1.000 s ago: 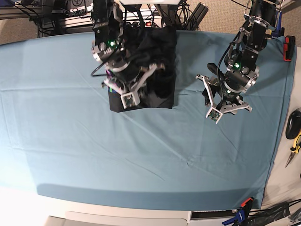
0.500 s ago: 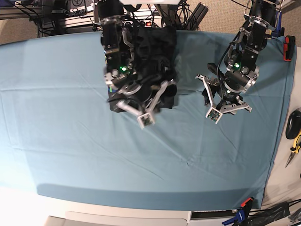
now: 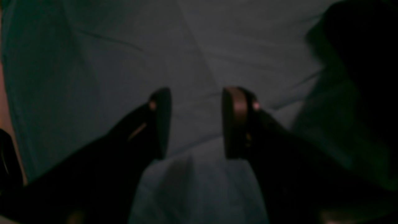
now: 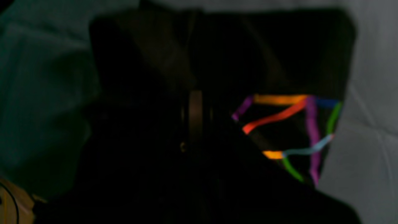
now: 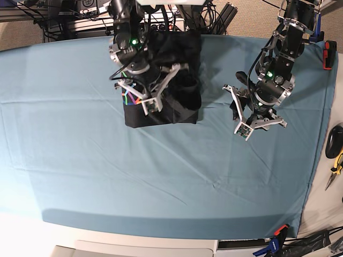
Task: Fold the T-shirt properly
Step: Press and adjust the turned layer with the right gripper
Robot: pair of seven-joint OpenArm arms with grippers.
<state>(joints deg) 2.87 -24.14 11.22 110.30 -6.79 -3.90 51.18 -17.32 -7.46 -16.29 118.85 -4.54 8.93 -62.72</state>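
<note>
The T-shirt [image 5: 171, 80] lies folded into a compact black block on the teal cloth [image 5: 161, 176], at the cloth's far edge and a little toward the base view's left of its middle. Its near edge runs straight across the cloth, while the upper layers look rumpled and bunched. Most of the fabric shows plain black. On the shirt's side next to the right arm a patch of rainbow line graphic [image 4: 292, 130] peeks out: orange, red, purple, blue, green and pale blue strokes forming angular shapes.

The right gripper [image 5: 146, 99] sits over the shirt's left part in the base view, its jaws pressed together; the wrist view is too dark to tell whether any fabric is pinched between them. The left gripper [image 3: 196, 123] hovers above bare cloth well to the shirt's other side, its two fingers [image 3: 161, 121] standing apart with nothing between them. A dark edge of the shirt shows at the right of the left wrist view.
</note>
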